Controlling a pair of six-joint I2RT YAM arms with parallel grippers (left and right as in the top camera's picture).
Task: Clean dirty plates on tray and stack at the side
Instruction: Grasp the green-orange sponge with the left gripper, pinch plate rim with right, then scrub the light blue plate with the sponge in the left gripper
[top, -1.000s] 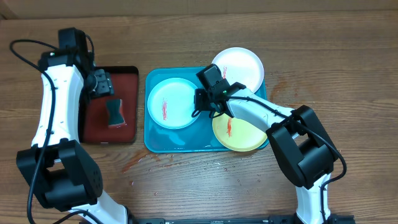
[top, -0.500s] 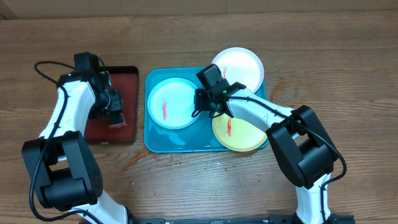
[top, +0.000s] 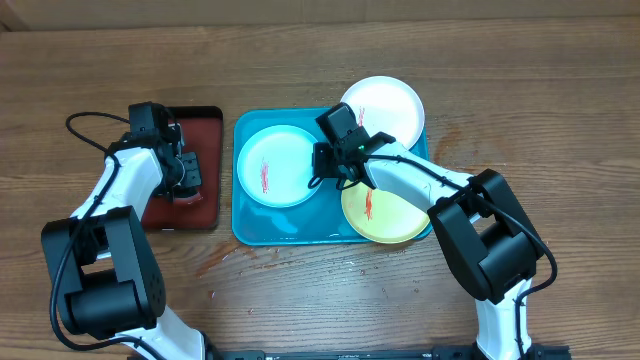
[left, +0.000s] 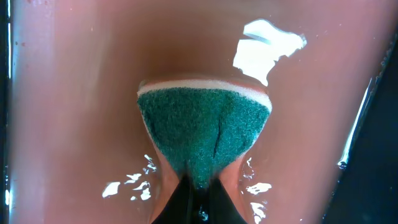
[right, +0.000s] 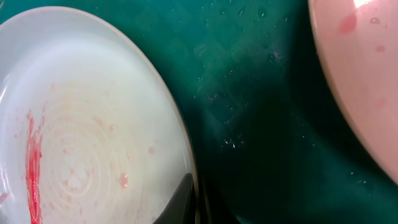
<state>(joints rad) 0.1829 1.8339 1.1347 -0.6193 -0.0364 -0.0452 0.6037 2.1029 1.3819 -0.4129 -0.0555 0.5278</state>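
Left hand (top: 186, 172) pinches a green scrubbing sponge (left: 205, 134) on the dark red tray (top: 160, 210) at nine o'clock; right hand (top: 322, 173) clamps the three o'clock rim of the smeared light blue round plate (top: 275, 165) in the turquoise rectangular tray (top: 290, 230)

Item: green sponge (left: 205, 134), pale backing edge at far side, pinched narrow at near end by left gripper (left: 198, 194). Beneath: wet dark red tray (left: 74, 93), glare patch far right.
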